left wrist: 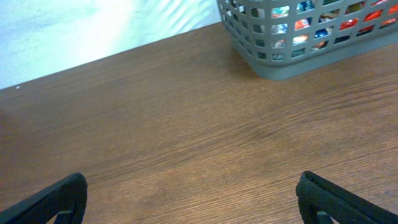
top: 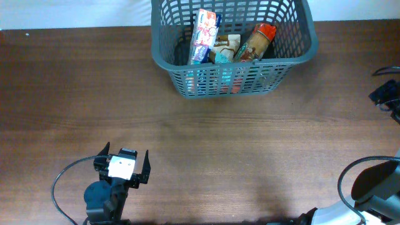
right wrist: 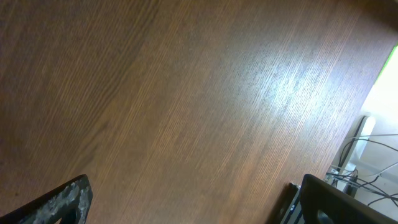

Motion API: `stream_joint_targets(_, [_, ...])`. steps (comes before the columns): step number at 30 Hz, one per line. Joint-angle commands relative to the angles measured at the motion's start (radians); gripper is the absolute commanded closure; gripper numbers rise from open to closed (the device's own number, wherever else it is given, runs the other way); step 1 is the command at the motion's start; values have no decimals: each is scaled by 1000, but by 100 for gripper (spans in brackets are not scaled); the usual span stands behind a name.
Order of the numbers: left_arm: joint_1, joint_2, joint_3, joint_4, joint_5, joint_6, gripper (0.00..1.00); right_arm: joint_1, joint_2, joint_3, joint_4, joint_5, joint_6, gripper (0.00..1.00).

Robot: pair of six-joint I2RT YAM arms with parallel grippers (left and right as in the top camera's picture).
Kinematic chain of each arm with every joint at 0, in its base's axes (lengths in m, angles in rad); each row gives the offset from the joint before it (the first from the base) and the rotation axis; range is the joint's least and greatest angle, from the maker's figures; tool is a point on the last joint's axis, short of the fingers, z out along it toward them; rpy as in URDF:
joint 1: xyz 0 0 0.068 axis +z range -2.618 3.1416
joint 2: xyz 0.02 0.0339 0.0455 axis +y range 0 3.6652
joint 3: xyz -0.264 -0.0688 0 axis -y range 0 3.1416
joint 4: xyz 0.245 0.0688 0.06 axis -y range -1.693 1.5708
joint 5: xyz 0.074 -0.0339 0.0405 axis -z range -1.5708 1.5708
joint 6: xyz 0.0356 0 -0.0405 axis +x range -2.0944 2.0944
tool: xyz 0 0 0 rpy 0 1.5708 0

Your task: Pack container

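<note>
The left jaws stand spread as wide as they go, with nothing between them. In the left wrist view only bare wood shows in the gap. The right jaws are just as wide and just as empty over a bare stretch of the brown wood-grain tabletop. They likely stand open because neither arm has anything to carry at this point.

From overhead, the left arm sits at the near edge, its jaws pointing across the tabletop toward the far side. The right arm is tucked into the near right corner, with loose black cables trailing beside it. Both are well apart from the work, which reads as a parked or ready pose, not a reach.

The large dark grey plastic basket, with lattice-slotted sides and rounded corners, stands upright at the far edge, a little right of centre. Inside it, a tall blue, white and pink packet leans against the left wall. A brown packet with a red top end lies tilted toward the right, and a cream-coloured pack is wedged between them. Leaning them this way lets the walls hold them up.

No loose item shows on the tabletop, so the packing looks done or close to it.
</note>
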Motion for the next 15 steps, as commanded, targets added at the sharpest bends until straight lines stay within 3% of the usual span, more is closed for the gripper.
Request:
stream_joint_targets(1, [6,-10,-11,-4,-33,-33,1,-2,-10,-3,0,2,9,1])
stream_joint_targets(15, [6,-9,-11,0,-26,-35,1,-2,-10,-3,0,2,9,1])
